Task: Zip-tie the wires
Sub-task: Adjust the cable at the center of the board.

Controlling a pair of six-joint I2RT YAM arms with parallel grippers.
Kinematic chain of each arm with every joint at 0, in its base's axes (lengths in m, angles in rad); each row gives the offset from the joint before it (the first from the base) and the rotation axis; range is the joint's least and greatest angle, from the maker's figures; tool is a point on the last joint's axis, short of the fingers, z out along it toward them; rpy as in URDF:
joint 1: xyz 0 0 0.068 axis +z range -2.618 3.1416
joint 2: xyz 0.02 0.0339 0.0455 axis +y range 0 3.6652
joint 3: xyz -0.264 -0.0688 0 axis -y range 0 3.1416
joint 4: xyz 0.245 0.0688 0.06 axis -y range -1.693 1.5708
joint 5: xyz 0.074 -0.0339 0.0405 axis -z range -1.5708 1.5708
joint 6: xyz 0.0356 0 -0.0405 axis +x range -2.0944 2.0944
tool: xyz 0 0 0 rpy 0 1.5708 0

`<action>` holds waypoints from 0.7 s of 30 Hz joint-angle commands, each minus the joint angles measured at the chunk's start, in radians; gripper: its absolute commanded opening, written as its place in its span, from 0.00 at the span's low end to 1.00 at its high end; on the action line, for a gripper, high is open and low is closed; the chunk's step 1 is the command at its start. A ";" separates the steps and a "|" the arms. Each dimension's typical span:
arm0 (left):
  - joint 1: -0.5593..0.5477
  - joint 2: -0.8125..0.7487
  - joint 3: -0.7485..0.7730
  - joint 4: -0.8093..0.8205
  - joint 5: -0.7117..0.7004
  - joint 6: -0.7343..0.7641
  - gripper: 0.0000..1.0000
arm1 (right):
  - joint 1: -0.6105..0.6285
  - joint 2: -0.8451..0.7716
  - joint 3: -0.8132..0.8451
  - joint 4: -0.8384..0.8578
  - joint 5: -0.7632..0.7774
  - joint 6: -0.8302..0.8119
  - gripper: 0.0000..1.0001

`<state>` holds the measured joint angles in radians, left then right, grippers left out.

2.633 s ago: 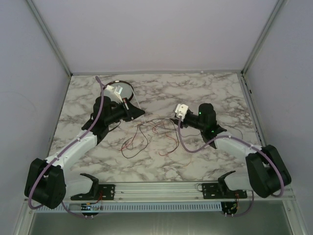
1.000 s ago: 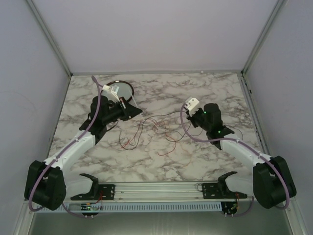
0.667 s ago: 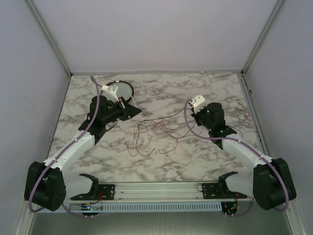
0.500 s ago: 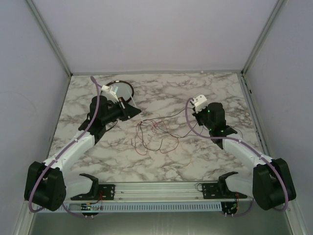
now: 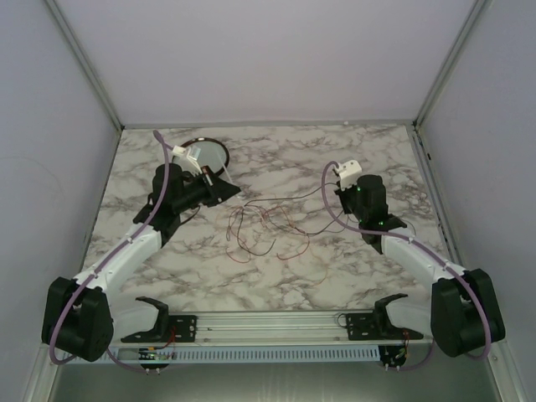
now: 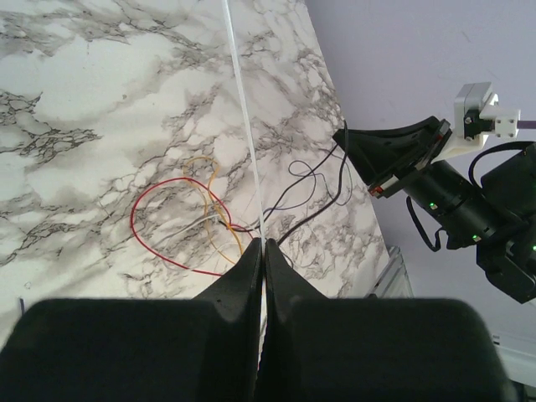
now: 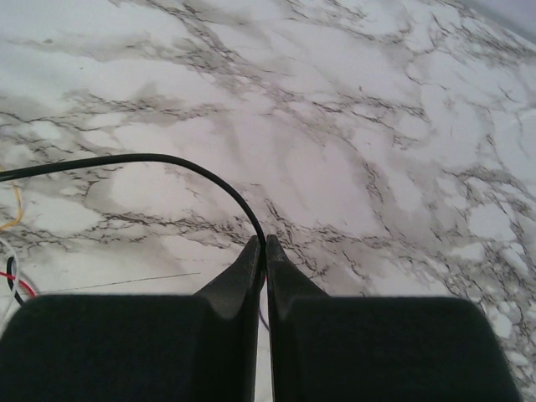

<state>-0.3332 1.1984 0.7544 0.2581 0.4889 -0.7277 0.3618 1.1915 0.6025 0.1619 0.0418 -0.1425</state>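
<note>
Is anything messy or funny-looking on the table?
Yes, the wires are a loose scribbly tangle in the middle, not bundled. One black wire is pinched in the right gripper. Nothing looks broken or spilled.

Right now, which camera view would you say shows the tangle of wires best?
The top external view: the wires lie whole between the arms. The left wrist view shows only red, yellow and black loops past the left gripper; the right wrist view, one black wire running to the right gripper.
</note>
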 commanded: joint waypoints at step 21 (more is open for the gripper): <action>0.019 -0.032 0.020 -0.012 0.005 0.004 0.00 | -0.039 0.008 0.008 0.013 -0.012 0.050 0.00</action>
<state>-0.3206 1.1828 0.7544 0.2470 0.4889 -0.7258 0.3305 1.1942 0.6025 0.1562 0.0647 -0.0895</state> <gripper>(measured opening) 0.006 0.007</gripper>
